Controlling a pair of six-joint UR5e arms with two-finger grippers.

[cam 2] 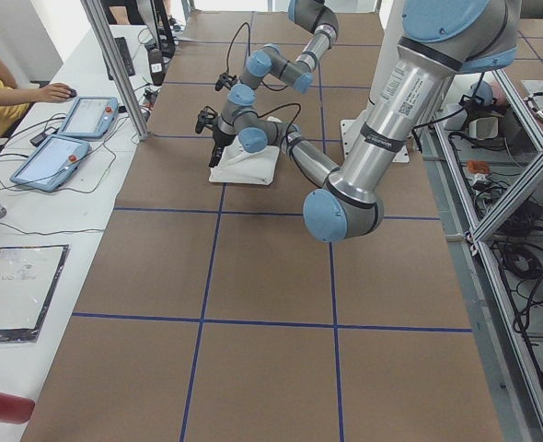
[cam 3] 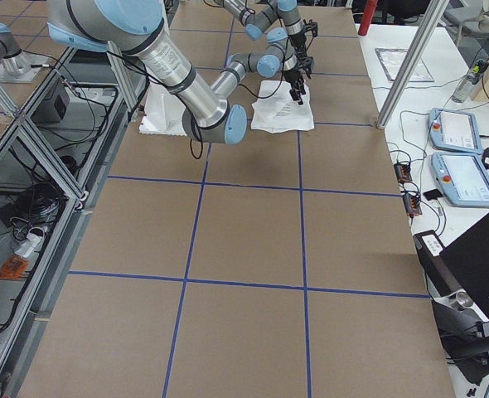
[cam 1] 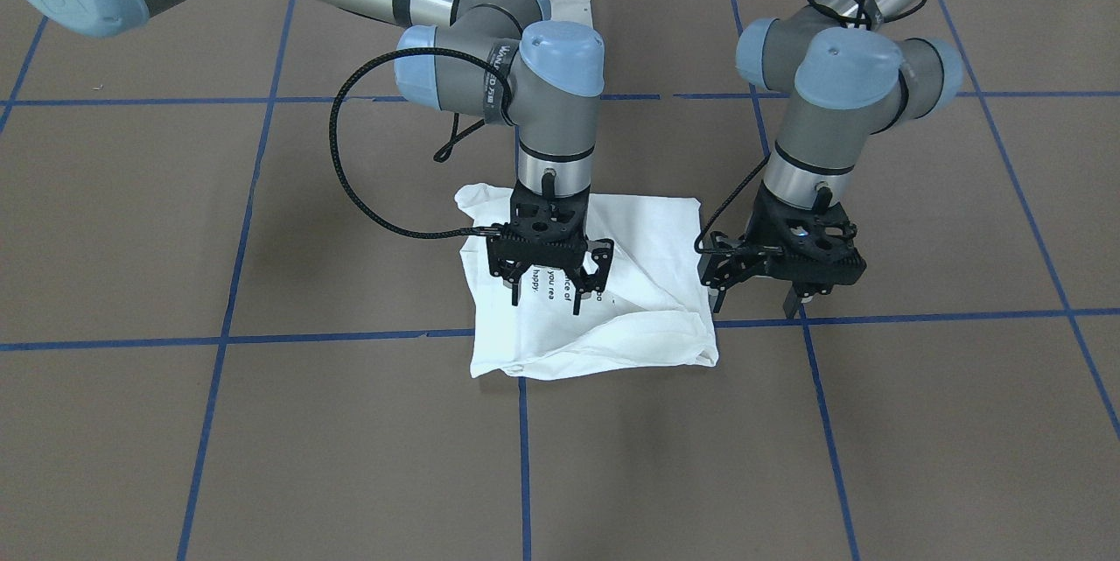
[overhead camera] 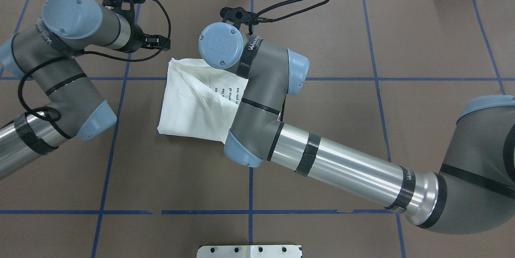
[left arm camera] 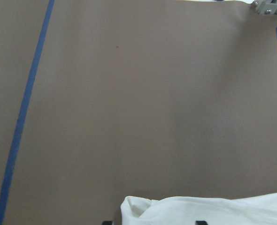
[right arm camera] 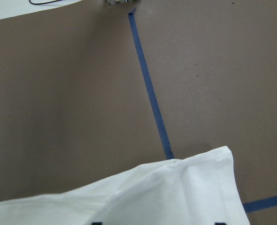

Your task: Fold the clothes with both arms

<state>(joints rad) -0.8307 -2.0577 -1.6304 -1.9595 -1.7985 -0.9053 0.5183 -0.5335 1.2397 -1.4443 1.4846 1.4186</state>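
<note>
Directly beneath the open right gripper (cam 1: 547, 294), the folded T-shirt (cam 1: 647, 281); open left gripper (cam 1: 754, 298) just beside.

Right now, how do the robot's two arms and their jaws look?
Both the left arm and the right arm have silver-grey tubes, grey joints with light-blue round caps, black bands and a looping black braided cable. Each ends in black two-finger jaws.

Near R arm (cam 3: 186, 83) bent over the folded white T-shirt (cam 3: 279, 114) on brown table (cam 3: 244, 240); L arm (cam 3: 269, 18) just beyond.
</note>
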